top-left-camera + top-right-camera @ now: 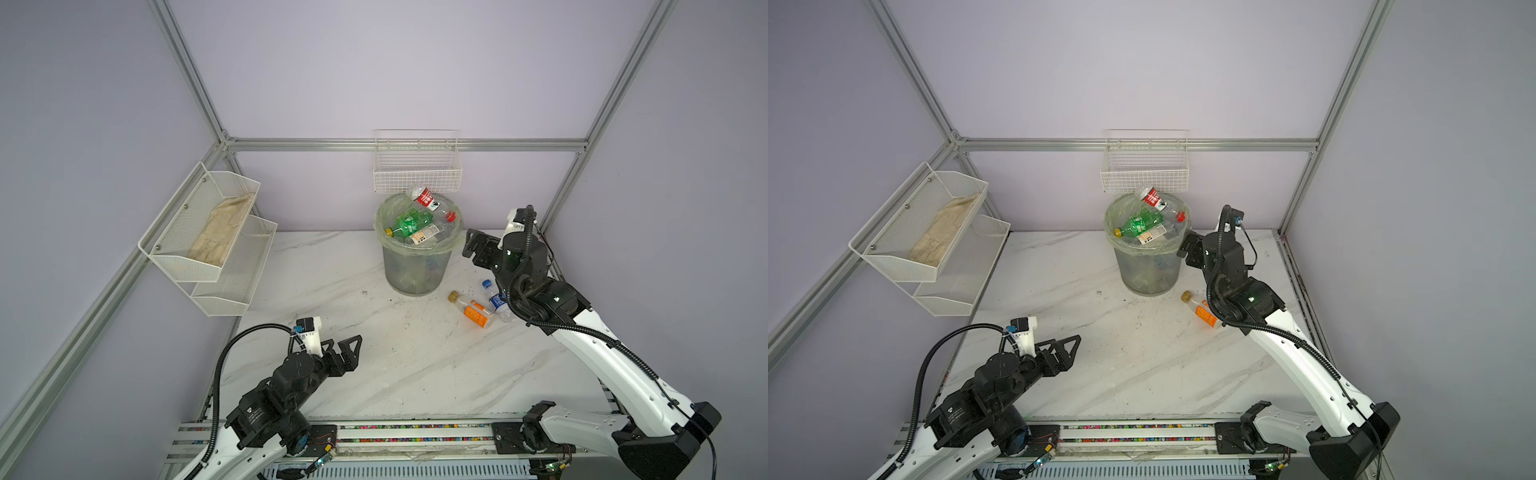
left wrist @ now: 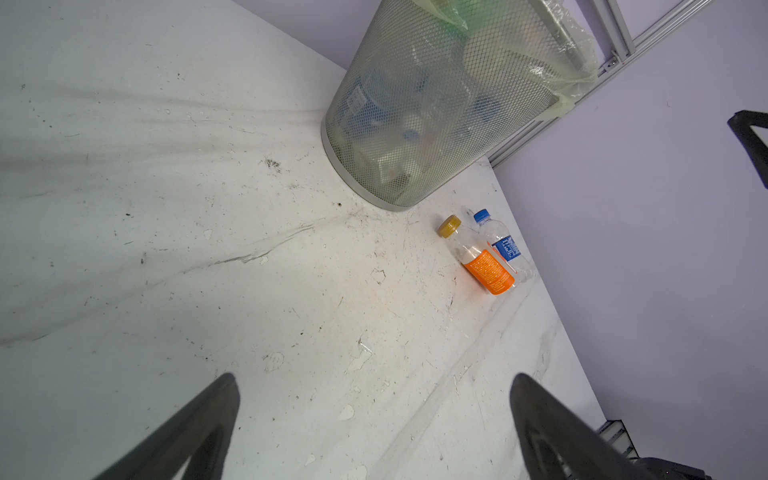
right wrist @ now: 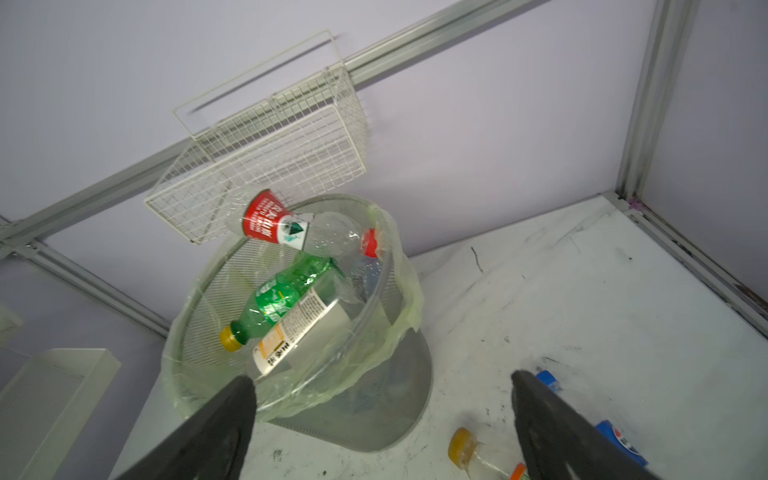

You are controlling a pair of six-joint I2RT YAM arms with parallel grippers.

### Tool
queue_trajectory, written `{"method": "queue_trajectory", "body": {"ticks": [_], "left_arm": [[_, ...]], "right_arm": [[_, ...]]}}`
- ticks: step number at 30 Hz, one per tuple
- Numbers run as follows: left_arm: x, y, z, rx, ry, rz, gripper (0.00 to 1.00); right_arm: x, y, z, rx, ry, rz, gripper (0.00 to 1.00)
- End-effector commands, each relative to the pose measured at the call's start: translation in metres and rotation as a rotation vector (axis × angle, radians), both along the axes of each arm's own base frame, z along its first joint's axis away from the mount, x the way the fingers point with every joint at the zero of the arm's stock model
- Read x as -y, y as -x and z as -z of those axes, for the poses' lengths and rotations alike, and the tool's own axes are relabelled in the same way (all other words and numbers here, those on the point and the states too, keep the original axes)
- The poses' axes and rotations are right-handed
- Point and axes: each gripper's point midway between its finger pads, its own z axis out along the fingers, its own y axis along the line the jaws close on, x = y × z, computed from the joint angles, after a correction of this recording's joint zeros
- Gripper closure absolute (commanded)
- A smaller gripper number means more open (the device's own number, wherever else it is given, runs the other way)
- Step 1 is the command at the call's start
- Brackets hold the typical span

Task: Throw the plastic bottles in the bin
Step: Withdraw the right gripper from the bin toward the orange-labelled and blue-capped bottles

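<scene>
Closing in on the finish here — the bin (image 1: 417, 270) stands at the back of the table (image 1: 374, 374), piled to the brim. On top lie the green soda bottle (image 1: 409, 223) and a white-labelled bottle (image 1: 424, 235). A red-labelled bottle (image 1: 426, 200) is perched across the far rim, its base poking out over the edge below the white wire basket (image 1: 417, 174). More bottles show dimly through the mesh lower down. That red one looks precarious; I'd say it could roll off.

Only 2 bottles are left out: an orange-labelled bottle (image 1: 477, 312) and a blue-labelled bottle (image 1: 496, 300). They lie on their sides, side by side, just beside the bin's foot and partly under the right arm.

The right gripper (image 1: 473, 247) hangs next to the bin's rim, jaws spread wide, nothing between them. The left gripper (image 1: 345, 343) hovers over the near left of the table, also wide and empty.

My reckoning — most of the job is done, with 2 pickups to go and precious little room on top of that pile.
</scene>
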Motion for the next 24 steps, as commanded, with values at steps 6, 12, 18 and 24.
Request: {"method": "queue_trajectory", "body": {"ticks": [6, 12, 18, 24], "left_arm": [[0.000, -0.002, -0.001, 0.021, 0.005, -0.003, 0.00], [0.000, -0.001, -0.002, 0.021, 0.010, -0.002, 0.00], [0.000, -0.001, 0.001, 0.019, 0.011, -0.001, 0.00], [0.000, 0.000, 0.003, 0.017, 0.010, -0.001, 0.00]], "right_arm": [[0.033, -0.005, 0.076, -0.213, -0.001, 0.073, 0.03], [0.039, -0.009, 0.132, -0.351, -0.011, 0.077, 0.03], [0.044, -0.012, 0.194, -0.515, -0.013, 0.074, 0.03], [0.061, -0.012, 0.242, -0.632, -0.027, 0.101, 0.03]]}}
